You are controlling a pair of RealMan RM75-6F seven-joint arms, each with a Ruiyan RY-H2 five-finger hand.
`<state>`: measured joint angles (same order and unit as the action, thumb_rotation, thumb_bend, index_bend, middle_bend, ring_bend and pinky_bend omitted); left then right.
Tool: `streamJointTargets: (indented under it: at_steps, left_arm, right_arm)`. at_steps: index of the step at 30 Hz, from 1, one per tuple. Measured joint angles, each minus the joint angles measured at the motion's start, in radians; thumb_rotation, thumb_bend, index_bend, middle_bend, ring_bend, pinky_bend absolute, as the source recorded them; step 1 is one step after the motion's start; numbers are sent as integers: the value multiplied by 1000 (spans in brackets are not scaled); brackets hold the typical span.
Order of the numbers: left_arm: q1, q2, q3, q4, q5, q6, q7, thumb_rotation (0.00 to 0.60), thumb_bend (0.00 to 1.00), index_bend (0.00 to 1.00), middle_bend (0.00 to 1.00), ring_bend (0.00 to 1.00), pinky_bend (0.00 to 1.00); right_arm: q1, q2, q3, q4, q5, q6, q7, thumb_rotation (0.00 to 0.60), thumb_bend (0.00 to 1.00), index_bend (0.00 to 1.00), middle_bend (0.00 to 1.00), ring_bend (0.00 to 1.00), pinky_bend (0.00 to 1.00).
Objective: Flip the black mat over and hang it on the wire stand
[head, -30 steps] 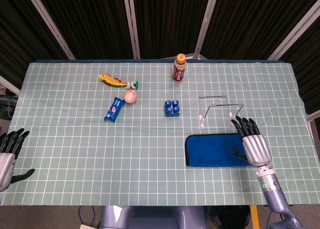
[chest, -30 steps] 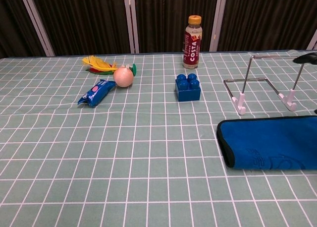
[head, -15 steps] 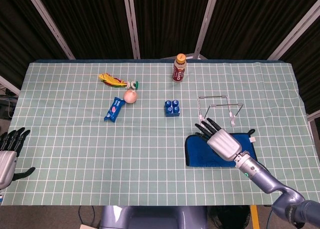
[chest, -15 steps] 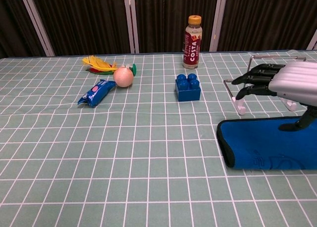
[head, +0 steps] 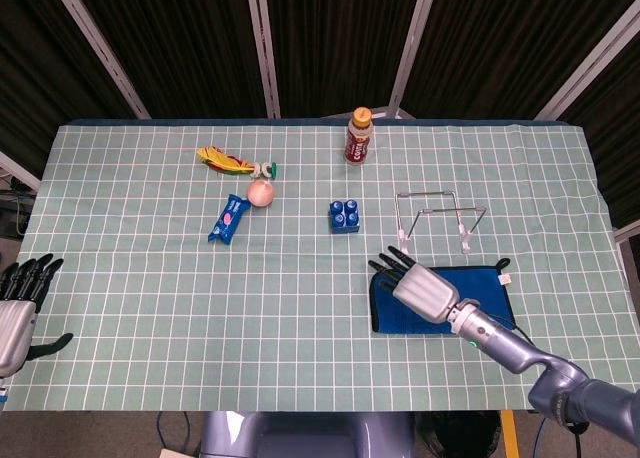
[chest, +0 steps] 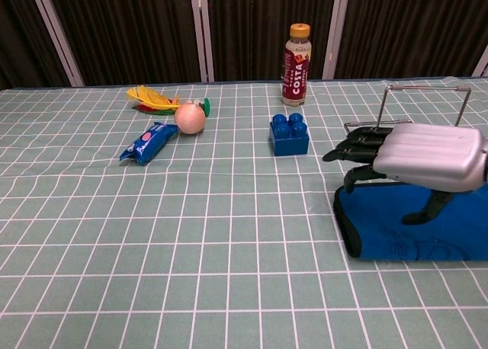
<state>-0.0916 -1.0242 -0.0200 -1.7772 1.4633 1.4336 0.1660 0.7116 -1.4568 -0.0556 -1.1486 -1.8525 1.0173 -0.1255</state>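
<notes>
The mat [head: 482, 290] [chest: 396, 231] lies flat on the table at the right, blue face up with a black rim. My right hand [head: 418, 283] [chest: 415, 157] hovers over its left end, fingers spread and pointing left, holding nothing. Just behind the mat stands the wire stand [head: 435, 218] [chest: 423, 109], bare. My left hand [head: 18, 303] is at the table's front left corner, fingers apart and empty, seen only in the head view.
A blue brick [head: 344, 216] [chest: 289, 134] sits left of the stand. A brown bottle [head: 359, 136] [chest: 296, 54] stands at the back. A peach ball [head: 260, 192] [chest: 190, 118], a blue packet [head: 228, 218] [chest: 148, 143] and a feathered toy [head: 226, 159] [chest: 152, 98] lie at the back left.
My right hand swung from the mat's right end across to its left end, turning so its fingers point left. The mat and my left hand have stayed put.
</notes>
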Motion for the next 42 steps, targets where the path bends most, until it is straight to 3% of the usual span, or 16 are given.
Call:
streamJointTargets:
  at_steps: [21, 42]
  left_arm:
    - [-9, -4, -4, 11, -25, -20, 5, 600, 0, 0, 0, 0, 0]
    - [-14, -12, -3, 12, -34, -27, 19, 600, 0, 0, 0, 0, 0]
  right_arm:
    - [50, -76, -33, 34, -6, -35, -93, 600, 89, 337, 0, 0, 0]
    - [63, -94, -69, 74, -1, -38, -116, 600, 124, 380, 0, 0, 0]
